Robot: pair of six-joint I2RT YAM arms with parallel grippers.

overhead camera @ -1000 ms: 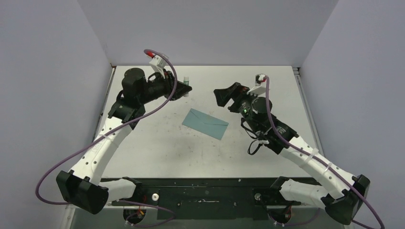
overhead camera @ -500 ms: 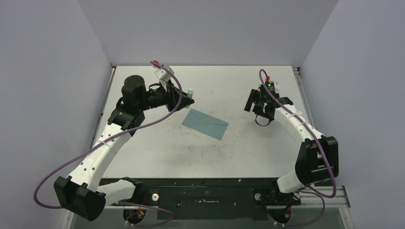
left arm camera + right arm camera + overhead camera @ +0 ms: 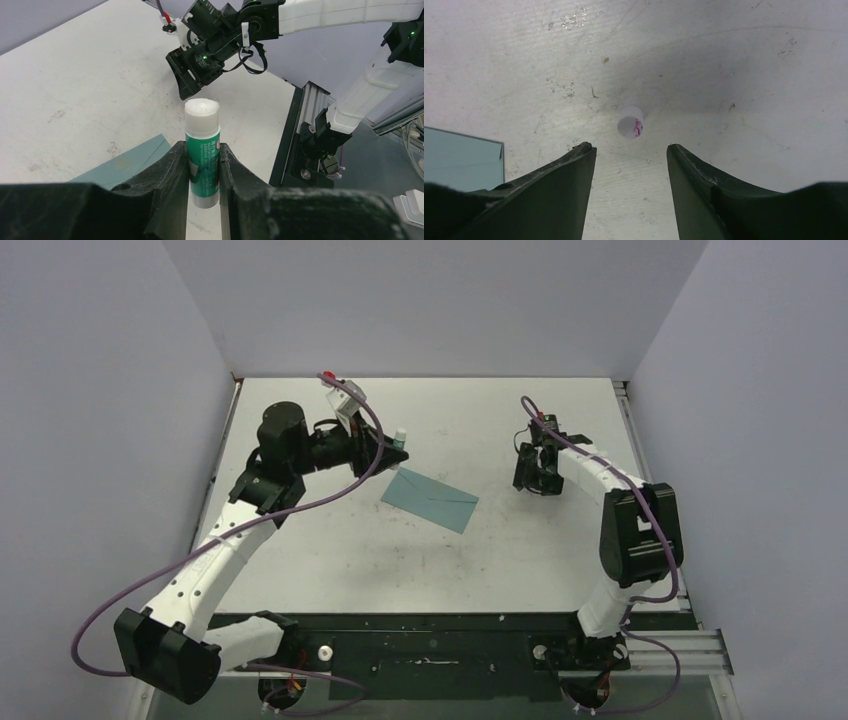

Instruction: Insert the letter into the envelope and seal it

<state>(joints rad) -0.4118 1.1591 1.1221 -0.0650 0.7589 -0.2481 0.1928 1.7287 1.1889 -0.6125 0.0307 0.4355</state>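
Note:
The teal envelope [image 3: 430,498] lies flat mid-table with its flap folded down; one corner shows in the left wrist view [image 3: 131,161] and one in the right wrist view [image 3: 460,157]. The letter shows in no view. My left gripper [image 3: 393,447] [image 3: 202,146] hovers by the envelope's far-left corner, shut on a green-and-white glue stick [image 3: 202,150] whose uncapped white tip points outward. My right gripper [image 3: 535,478] [image 3: 629,147] points down at the table right of the envelope, open and holding nothing. Just beyond its fingertips a small white cap [image 3: 631,121] with pink marks rests on the table.
The white tabletop [image 3: 330,540] is scuffed and stained. Grey walls close it in at the back and sides. A black rail [image 3: 430,640] with the arm bases runs along the near edge. In the left wrist view the right arm's wrist [image 3: 200,60] is beyond the stick.
My right arm has swung away from the envelope to the right and turned its gripper down over the cap, jaws narrower than before. My left gripper has shifted slightly toward the envelope, still gripping the stick.

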